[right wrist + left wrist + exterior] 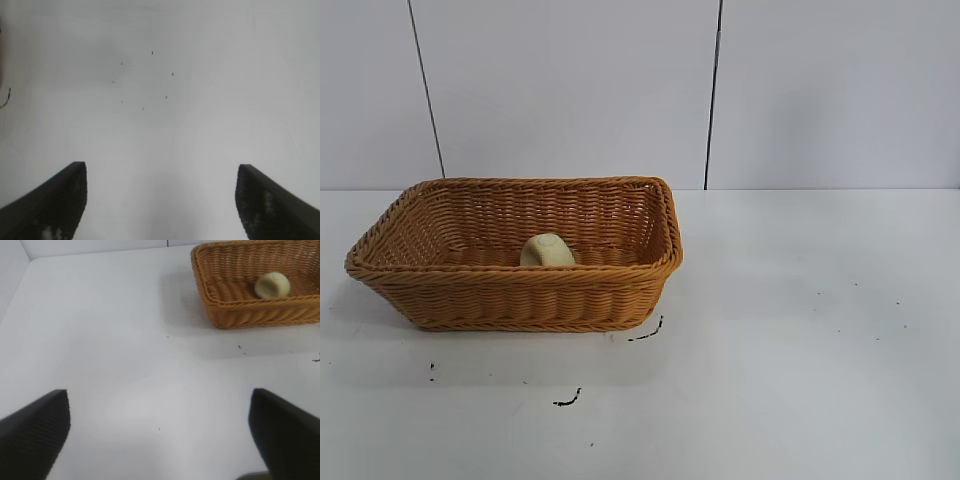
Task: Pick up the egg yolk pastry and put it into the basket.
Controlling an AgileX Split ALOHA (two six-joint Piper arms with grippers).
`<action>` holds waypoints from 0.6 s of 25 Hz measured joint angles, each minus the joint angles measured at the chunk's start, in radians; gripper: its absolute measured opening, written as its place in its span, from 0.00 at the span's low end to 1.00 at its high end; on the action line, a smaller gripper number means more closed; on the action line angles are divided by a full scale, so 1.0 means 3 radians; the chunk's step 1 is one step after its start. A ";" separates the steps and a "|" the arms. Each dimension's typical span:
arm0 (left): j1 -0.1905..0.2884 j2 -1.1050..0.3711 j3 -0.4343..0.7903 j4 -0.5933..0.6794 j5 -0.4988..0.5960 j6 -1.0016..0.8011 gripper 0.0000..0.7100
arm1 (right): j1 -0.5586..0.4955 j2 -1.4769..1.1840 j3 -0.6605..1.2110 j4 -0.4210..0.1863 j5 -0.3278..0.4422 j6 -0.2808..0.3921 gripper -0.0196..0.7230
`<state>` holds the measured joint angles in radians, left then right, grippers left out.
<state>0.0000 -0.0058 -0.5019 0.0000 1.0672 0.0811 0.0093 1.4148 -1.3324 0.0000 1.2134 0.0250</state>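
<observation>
The pale cream egg yolk pastry [547, 250] lies inside the orange-brown wicker basket [520, 300], near its front wall. The left wrist view shows the egg yolk pastry [272, 285] in the basket [235, 315] as well. Neither arm appears in the exterior view. My left gripper [160, 410] is open over bare white table, well away from the basket, with nothing between its dark fingers [35, 432]. My right gripper [161, 180] is also open and empty, above speckled table surface.
The white table [800, 330] carries small black marks [566, 400] in front of the basket. A white wall with two dark vertical seams [713, 90] stands behind the table.
</observation>
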 joint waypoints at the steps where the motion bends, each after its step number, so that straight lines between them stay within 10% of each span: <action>1: 0.0000 0.0000 0.0000 0.0000 0.0000 0.0000 0.98 | 0.0000 -0.0160 0.0186 0.0000 0.0000 0.0000 0.81; 15: 0.0000 0.0000 0.0000 0.0000 0.0000 0.0000 0.98 | 0.0000 -0.2378 0.2287 0.0000 -0.0361 -0.0012 0.81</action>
<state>0.0000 -0.0058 -0.5019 0.0000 1.0672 0.0811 0.0093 0.7013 -0.6464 0.0000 1.1052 0.0214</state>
